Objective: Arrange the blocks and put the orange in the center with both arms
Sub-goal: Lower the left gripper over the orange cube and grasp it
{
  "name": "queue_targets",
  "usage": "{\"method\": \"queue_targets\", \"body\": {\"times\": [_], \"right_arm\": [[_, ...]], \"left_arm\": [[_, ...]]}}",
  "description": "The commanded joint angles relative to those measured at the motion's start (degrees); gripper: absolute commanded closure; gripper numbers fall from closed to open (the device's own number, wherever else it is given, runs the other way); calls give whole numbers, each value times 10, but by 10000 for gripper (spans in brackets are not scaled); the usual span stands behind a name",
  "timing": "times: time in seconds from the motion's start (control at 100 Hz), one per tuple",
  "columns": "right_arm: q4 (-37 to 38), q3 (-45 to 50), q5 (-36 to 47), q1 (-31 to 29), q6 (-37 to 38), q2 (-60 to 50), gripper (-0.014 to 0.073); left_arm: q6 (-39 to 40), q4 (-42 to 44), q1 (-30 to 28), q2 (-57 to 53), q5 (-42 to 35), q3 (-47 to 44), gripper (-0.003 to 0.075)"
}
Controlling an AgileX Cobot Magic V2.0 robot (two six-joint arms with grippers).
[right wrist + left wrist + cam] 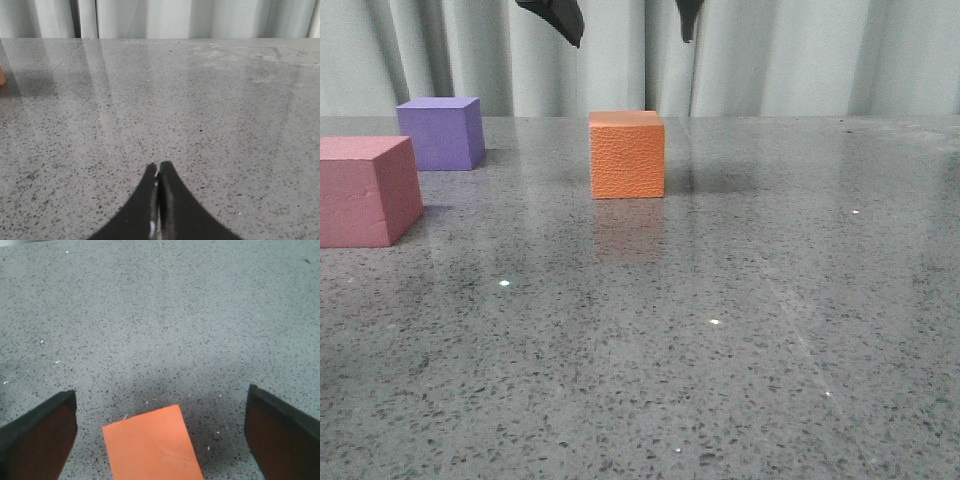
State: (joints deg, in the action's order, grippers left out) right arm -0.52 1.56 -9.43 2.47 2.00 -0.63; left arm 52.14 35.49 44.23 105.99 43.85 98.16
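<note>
Nearest the front camera lies bare glossy grey speckled stone tabletop (650, 380). At the left edge sits the larger dusty pink-red foam cube (365, 190), partly cut off by the frame. Further back, near the middle of the surface, the bright orange foam cube with pebbled faces (627, 155) stands upright and apart from the others, its reflection showing below it. Behind the pink-red cube, close but not touching, rests the smaller purple foam cube (441, 132). A pale pleated curtain (770, 55) closes the background.

The left gripper (160, 435) hangs above the orange cube, fingers (40, 437) spread wide on either side, not touching it. The right gripper (158, 172) has its fingertips pressed together, holding nothing, over bare stone.
</note>
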Motion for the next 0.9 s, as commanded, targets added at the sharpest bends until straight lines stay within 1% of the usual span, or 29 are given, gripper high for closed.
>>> {"method": "queue_targets", "body": {"times": [0.0,0.2,0.89], "right_arm": [[0,-7,49,-2,-6,-14,661],[0,-7,49,-2,-6,-14,661],[0,-7,49,-2,-6,-14,661]], "left_arm": [[14,20,3,-29,-13,21,80],[53,23,-1,-19,15,20,80],[54,1,-1,54,48,20,80]]}}
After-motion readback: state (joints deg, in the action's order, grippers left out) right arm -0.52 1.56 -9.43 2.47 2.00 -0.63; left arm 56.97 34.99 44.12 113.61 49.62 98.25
